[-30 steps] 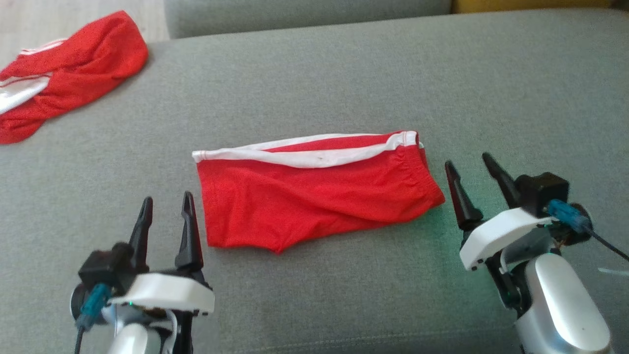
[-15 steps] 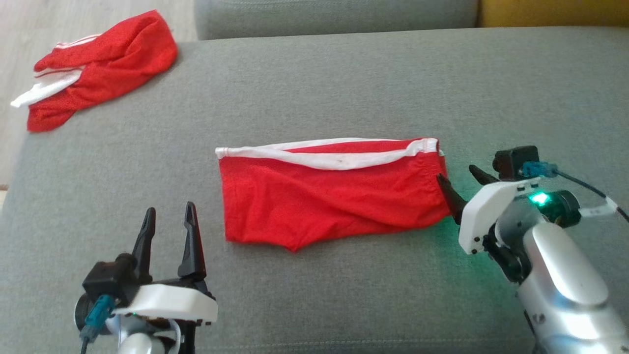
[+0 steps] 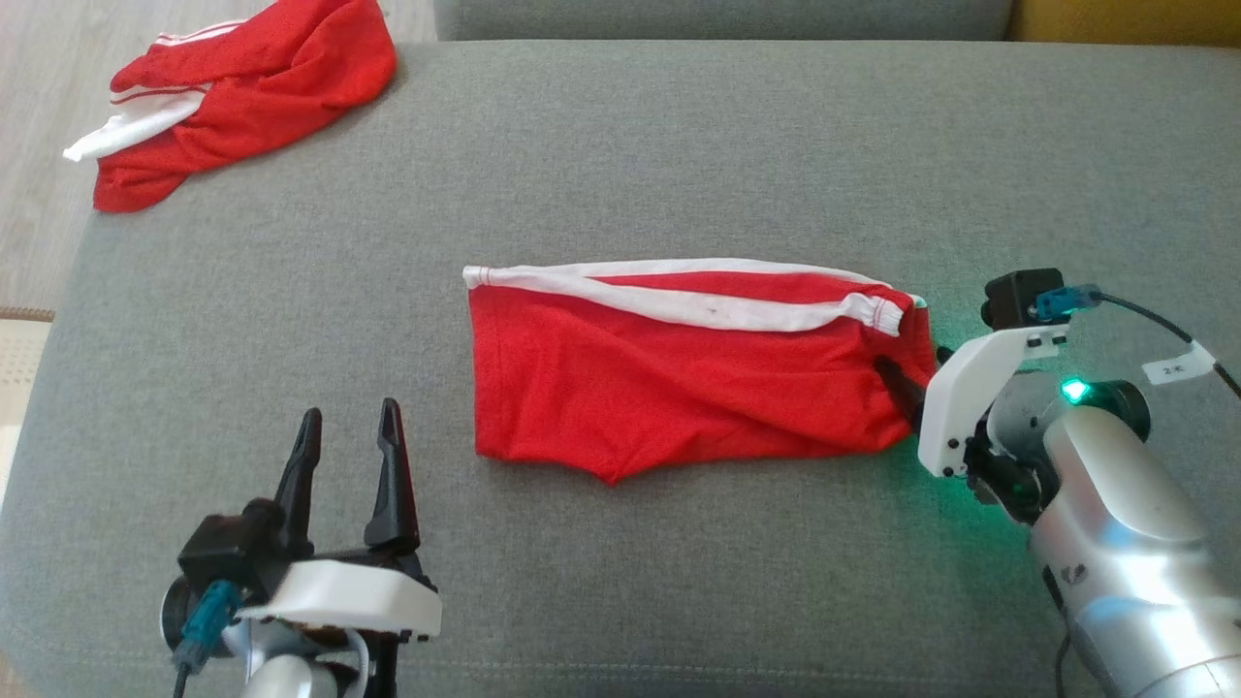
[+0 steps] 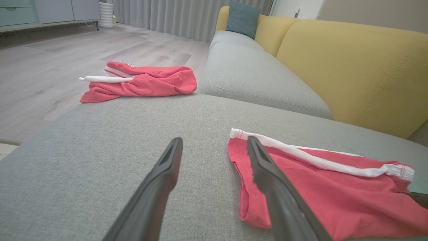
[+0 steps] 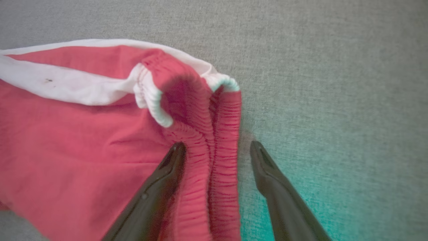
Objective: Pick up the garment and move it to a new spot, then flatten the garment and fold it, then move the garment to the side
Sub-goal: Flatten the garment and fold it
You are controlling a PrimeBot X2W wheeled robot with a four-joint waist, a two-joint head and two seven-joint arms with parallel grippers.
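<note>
The garment (image 3: 679,378) is a pair of red shorts with a white side stripe, lying folded flat on the grey sofa seat (image 3: 679,145). Its elastic waistband (image 5: 220,110) is the right end. My right gripper (image 3: 913,364) is open and tilted down over that end. In the right wrist view the gripper (image 5: 217,144) straddles the gathered waistband, one finger on the red cloth (image 5: 67,140) and the other over the bare cushion. My left gripper (image 3: 349,412) stands open and empty to the lower left of the garment's hem. In the left wrist view the gripper (image 4: 214,140) points just past the hem corner (image 4: 334,187).
A second red-and-white garment (image 3: 242,87) lies crumpled at the seat's far left corner, also seen as a bundle (image 4: 140,82) by the edge. Beyond that edge is wooden floor (image 3: 39,97). A yellow backrest (image 4: 351,67) runs behind the seat.
The head camera has shifted. My right gripper has tipped down and moved in over the waistband end, bunching it slightly. The left gripper has kept its place, open.
</note>
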